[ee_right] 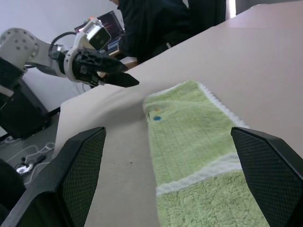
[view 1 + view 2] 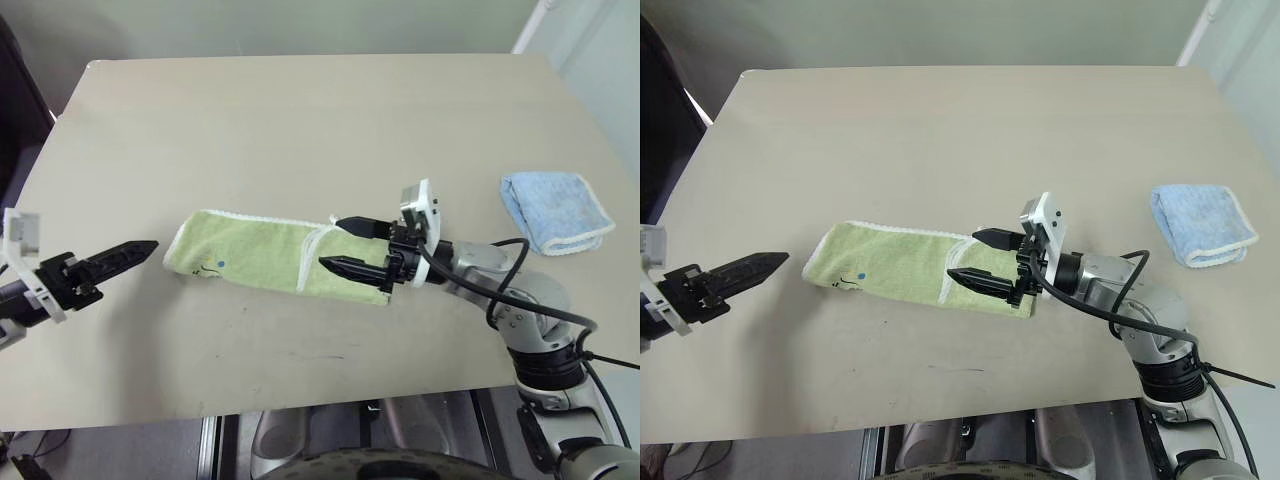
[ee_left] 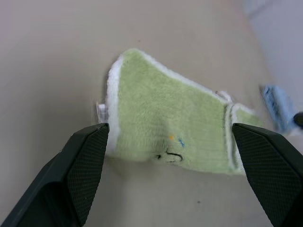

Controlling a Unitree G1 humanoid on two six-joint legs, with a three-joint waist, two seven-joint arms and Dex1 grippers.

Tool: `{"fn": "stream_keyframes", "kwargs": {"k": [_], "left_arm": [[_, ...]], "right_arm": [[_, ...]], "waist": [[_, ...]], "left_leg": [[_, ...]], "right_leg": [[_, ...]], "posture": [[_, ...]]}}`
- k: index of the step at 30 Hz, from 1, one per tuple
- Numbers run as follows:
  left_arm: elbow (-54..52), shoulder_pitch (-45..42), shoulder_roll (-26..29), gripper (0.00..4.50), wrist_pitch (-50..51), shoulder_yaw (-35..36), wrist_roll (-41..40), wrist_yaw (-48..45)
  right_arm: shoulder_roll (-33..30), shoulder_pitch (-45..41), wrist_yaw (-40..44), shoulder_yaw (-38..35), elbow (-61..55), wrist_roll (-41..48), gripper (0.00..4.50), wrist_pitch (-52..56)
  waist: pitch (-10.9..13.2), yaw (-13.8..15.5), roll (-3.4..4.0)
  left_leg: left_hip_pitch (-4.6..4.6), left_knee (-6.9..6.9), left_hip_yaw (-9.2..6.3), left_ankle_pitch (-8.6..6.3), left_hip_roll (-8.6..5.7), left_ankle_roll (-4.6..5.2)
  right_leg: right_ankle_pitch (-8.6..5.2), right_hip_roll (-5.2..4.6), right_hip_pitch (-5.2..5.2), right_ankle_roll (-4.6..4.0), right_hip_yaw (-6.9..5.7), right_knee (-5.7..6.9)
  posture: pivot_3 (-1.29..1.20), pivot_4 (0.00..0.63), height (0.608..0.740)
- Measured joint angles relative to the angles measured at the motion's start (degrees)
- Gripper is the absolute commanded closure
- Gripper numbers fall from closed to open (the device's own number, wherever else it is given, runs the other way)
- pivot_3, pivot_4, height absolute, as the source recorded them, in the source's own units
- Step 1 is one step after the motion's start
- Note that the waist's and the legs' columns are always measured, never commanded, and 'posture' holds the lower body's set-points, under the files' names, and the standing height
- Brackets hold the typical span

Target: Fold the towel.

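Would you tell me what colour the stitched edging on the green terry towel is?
White, on the light green terry towel; clearest in the left wrist view.

Green towel (image 1: 189,142) flat on table (image 1: 265,61) (left gripper (image 1: 124,78) beyond)

No text, label, brand or number can be read. The towel (image 2: 275,257) bears a small dark printed mark (image 3: 169,156) with coloured dots, too small to make out.
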Motion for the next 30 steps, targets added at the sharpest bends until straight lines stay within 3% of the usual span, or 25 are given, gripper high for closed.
{"fn": "stream_keyframes", "kwargs": {"k": [9,13,19,27,30], "left_arm": [[-4.62,1.90,-11.82,0.00,8.96,8.87,-4.26,13.35],[-2.28,-0.92,-13.87,0.00,7.57,9.78,-3.55,17.51],[2.45,-3.84,-14.93,0.00,5.87,8.61,-2.43,20.29],[6.40,-7.92,-15.64,0.00,3.33,6.00,-2.09,22.03],[7.25,-9.12,-16.14,0.00,2.29,5.00,-1.96,22.64]], "right_arm": [[1.55,-0.08,0.05,0.60,1.11,-0.92,0.03,-0.47],[1.78,-0.08,0.08,0.74,1.29,-0.99,0.03,-0.47],[0.53,-0.02,0.49,0.77,0.43,-1.08,0.03,-0.47],[-7.08,-0.04,3.65,1.82,-4.12,-4.79,0.03,-0.97],[-8.17,-0.01,4.11,1.97,-4.35,-5.80,0.03,-1.64]], "waist": [[0.00,-0.17,-0.08],[0.03,0.02,-0.12],[0.01,0.12,-0.18],[0.03,0.65,-0.15],[0.03,0.72,-0.15]], "left_leg": [[0.36,-0.30,0.01,0.13,0.02,-0.31],[0.89,-0.53,0.00,0.19,0.02,-0.29],[0.89,-0.60,-0.03,0.23,0.02,-0.34],[1.19,-0.74,-0.05,0.35,-0.01,-0.37],[1.34,-0.75,-0.07,0.36,-0.02,-0.36]], "right_leg": [[0.00,0.05,0.15,-0.11,0.03,0.03],[-0.06,0.06,0.63,-0.17,0.06,0.03],[-0.07,0.08,0.64,-0.17,0.04,0.03],[-0.11,0.08,0.96,-0.11,0.04,0.03],[-0.44,0.08,1.12,0.42,0.04,0.03]], "posture": [[0.00,0.150,0.703],[0.00,0.150,0.703],[0.00,0.150,0.703],[0.00,0.150,0.703],[0.00,0.150,0.703]]}}
